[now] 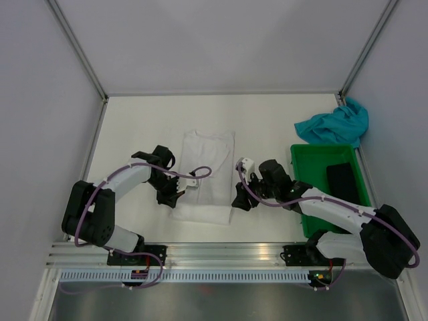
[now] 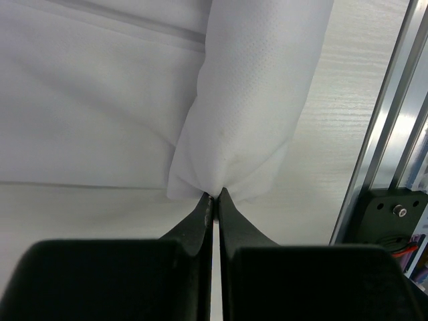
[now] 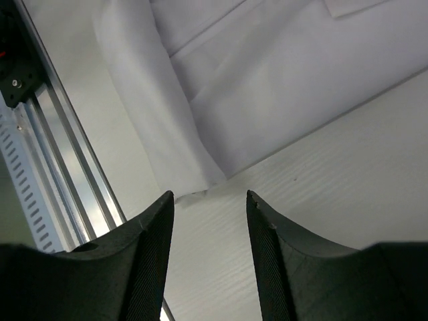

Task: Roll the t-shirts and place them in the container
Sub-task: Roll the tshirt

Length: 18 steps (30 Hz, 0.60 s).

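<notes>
Top external: the white t-shirt [image 1: 207,167] lies folded mid-table [image 1: 134,127], with the teal t-shirt [image 1: 334,126] crumpled at far right. Left wrist: the left pincer [image 2: 214,197] pinches the roll's end. Right wrist: the right pincer [image 3: 209,197] gapes empty beside the shirt's corner; I'd say that end could slacken and skew the roll.

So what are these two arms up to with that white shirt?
They are rolling t-shirts. A white t-shirt lies folded into a long strip in the middle of the table, with its near end rolled into a short tube. The left gripper is pinched shut on that rolled end. The right gripper stands open beside the shirt's near right corner, holding nothing. A teal t-shirt lies crumpled at the far right, behind a green bin, not yet rolled.
</notes>
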### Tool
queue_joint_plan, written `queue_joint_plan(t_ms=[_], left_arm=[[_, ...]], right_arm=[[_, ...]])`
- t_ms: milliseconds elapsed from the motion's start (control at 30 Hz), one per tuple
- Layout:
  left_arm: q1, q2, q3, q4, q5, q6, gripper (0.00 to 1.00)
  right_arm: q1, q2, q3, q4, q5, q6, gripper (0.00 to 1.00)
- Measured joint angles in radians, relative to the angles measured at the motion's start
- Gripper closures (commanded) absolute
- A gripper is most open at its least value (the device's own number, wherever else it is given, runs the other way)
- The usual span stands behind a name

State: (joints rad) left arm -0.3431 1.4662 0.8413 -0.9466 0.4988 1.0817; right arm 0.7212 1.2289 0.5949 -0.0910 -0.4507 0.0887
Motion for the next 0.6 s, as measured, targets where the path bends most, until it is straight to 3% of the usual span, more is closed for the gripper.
queue_joint_plan(t_ms=[133,333,400,433,467,567,600], left_arm=[[0.000,0.007,0.001,0.000,0.002,-0.016,0.98],[0.000,0.011,0.005,0.000,0.003,-0.037,0.97],[0.000,0.014,0.011,0.000,0.003,-0.042,0.96],[0.000,0.014,0.014,0.000,0.004,-0.045,0.96],[0.000,0.014,0.015,0.000,0.004,-0.047,0.93],[0.000,0.014,0.016,0.000,0.005,-0.056,0.86],[0.001,0.014,0.016,0.000,0.005,-0.060,0.84]], right_arm=[[0.011,-0.042,-0.130,0.203,0.013,0.137,0.42],[0.016,0.102,-0.179,0.415,0.025,0.283,0.38],[0.027,0.154,-0.181,0.478,0.022,0.317,0.41],[0.034,0.177,-0.181,0.505,0.021,0.333,0.45],[0.040,0.197,-0.182,0.531,0.018,0.346,0.57],[0.053,0.234,-0.190,0.580,0.014,0.374,0.77],[0.056,0.241,-0.195,0.594,0.014,0.381,0.79]])
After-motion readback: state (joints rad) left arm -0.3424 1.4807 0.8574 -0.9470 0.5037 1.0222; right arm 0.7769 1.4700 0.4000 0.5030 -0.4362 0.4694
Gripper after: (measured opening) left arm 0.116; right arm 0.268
